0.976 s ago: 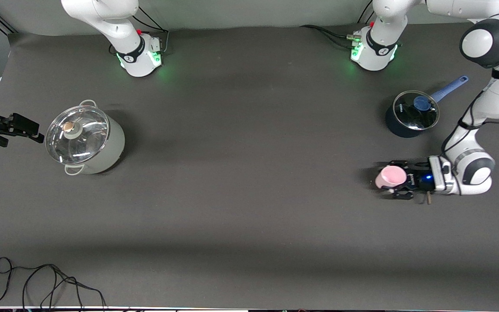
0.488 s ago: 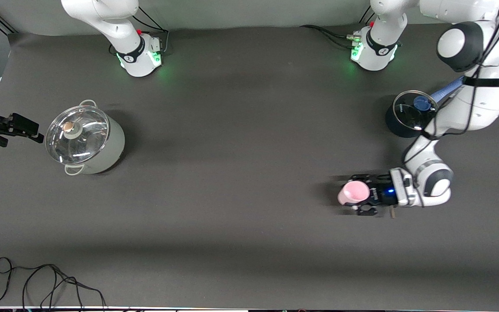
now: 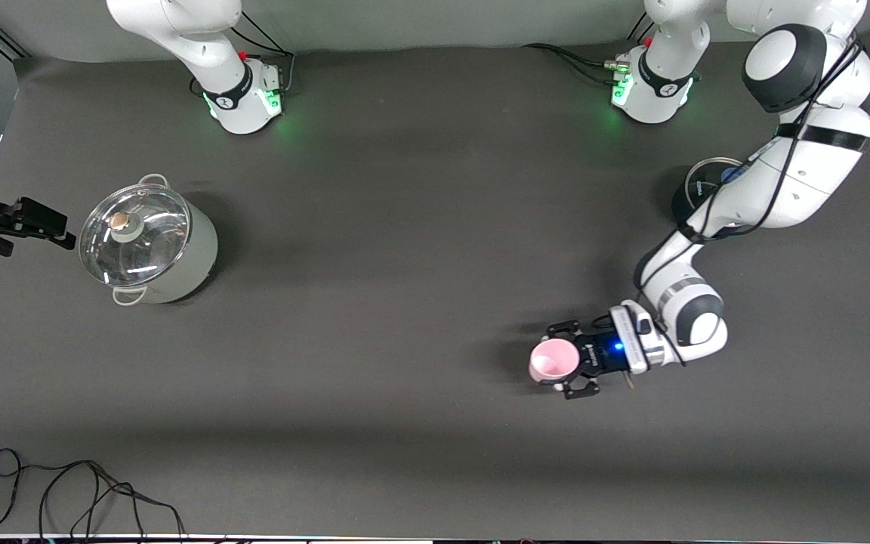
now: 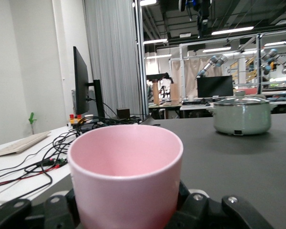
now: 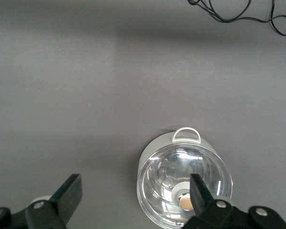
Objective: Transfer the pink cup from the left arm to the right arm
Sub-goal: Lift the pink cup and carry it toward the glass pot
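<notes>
While the right gripper (image 3: pixel 46 227) waits spread, left gripper (image 3: pixel 569 360) fingers (image 3: pixel 565 328) clamp the pink cup (image 3: pixel 552 360).

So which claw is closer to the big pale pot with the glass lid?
The right claw: it hangs open just beside the pot, at the table's edge. The left claw is away toward the left arm's end, shut on the pink cup.

A robotics lab: two Franka arms bolted at a dark table (image 3: pixel 405 227), with more robot arms (image 4: pixel 212 64), monitors (image 4: pixel 214 87), cable-strewn desks (image 4: pixel 24 157) and ceiling strip lights (image 4: pixel 231 31) around.
</notes>
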Available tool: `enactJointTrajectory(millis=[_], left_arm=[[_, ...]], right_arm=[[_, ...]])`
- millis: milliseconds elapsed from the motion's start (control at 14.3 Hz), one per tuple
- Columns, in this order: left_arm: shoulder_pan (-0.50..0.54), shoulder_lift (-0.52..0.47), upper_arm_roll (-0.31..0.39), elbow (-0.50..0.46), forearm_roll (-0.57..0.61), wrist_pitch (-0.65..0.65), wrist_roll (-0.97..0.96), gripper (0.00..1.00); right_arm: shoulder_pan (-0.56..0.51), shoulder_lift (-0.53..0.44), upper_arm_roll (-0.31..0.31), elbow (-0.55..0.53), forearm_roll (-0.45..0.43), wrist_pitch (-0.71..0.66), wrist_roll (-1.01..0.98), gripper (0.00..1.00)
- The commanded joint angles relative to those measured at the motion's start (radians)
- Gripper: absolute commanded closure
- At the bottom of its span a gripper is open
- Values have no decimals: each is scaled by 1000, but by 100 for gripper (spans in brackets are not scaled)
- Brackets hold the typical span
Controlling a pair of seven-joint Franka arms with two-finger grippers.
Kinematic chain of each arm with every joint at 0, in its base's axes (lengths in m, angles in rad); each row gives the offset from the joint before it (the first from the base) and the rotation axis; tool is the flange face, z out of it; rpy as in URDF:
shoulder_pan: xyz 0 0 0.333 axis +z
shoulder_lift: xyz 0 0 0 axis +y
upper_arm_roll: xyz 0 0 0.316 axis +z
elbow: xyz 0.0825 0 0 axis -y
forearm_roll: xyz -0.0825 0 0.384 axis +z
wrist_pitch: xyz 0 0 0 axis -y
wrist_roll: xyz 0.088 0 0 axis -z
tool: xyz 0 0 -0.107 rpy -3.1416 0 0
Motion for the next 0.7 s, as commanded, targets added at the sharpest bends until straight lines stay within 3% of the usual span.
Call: enactJointTrajectory(millis=[0, 279, 627], left_arm=[[1, -7, -97, 5, -26, 164, 11, 100], [-28, -10, -232, 30, -104, 359, 10, 100], [-100, -17, -399, 134, -143, 646, -39, 100]], right_arm=[[3, -2, -2, 9, -3, -9, 15, 0], [3, -2, -2, 9, -3, -9, 15, 0], [1, -1, -2, 9, -2, -8, 14, 0]])
